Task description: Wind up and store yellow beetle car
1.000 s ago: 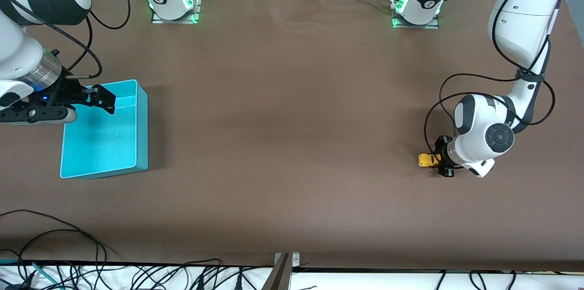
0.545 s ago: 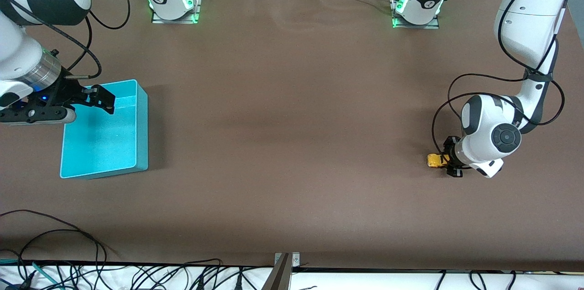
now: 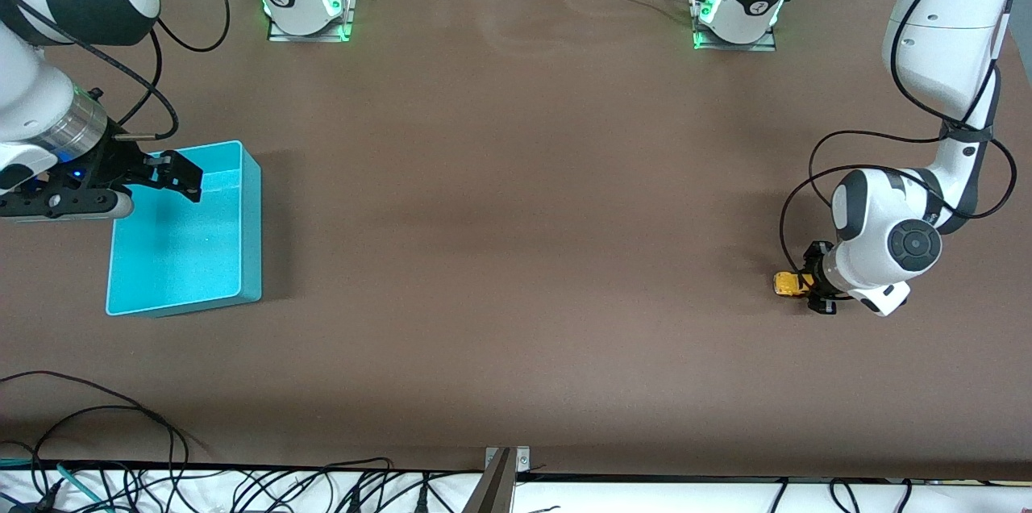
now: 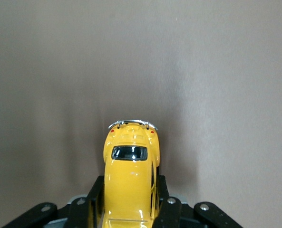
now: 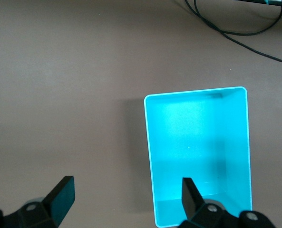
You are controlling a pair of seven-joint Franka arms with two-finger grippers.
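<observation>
Low down, left gripper [image 3: 814, 287] clasps yellow beetle car [image 3: 790, 284]; no lettering legible.

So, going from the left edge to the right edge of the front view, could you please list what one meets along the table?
Right tool, open over the teal bin → yellow beetle car → left tool, shut on the car.

We are holding our right gripper [image 5: 126, 199] at the frame's edge, its fingers [image 5: 63, 195] spread wide over the brown table [image 5: 60, 71]. One finger is overlapping the teal bin [image 5: 149, 142] near mid-frame. A black cable [image 5: 236, 32] is curling across one corner.
</observation>
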